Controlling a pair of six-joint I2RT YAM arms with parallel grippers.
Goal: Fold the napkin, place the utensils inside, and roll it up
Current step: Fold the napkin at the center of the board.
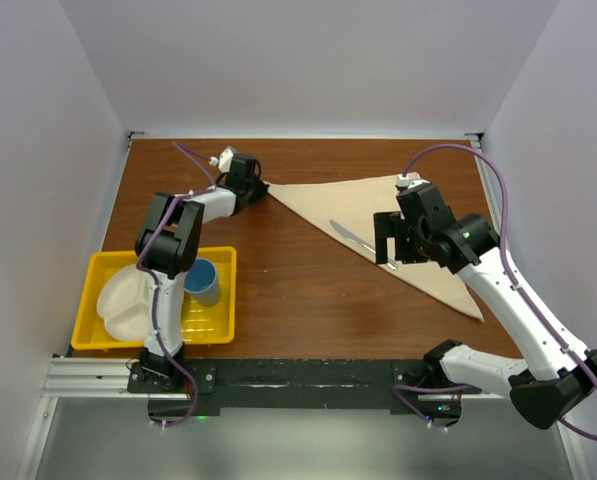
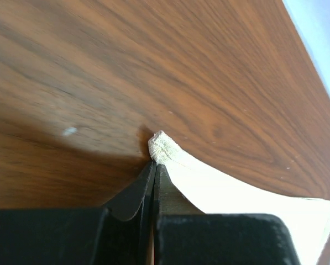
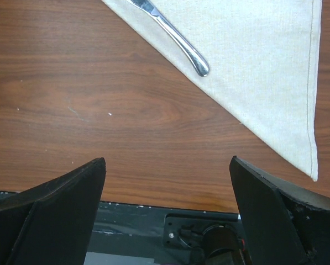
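Dark wood-grain table (image 1: 298,300) boxed in by plain pale walls (image 1: 308,60) on three sides, evenly lit, metal rail (image 1: 88,375) along the near edge.

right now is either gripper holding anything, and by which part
The left gripper is shut on the napkin, pinching it at its left corner. The right gripper is open and holds nothing.

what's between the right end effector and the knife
Between the open right end effector and the knife: bare wooden table, then a thin strip of the napkin under the knife. The right wrist view shows it.
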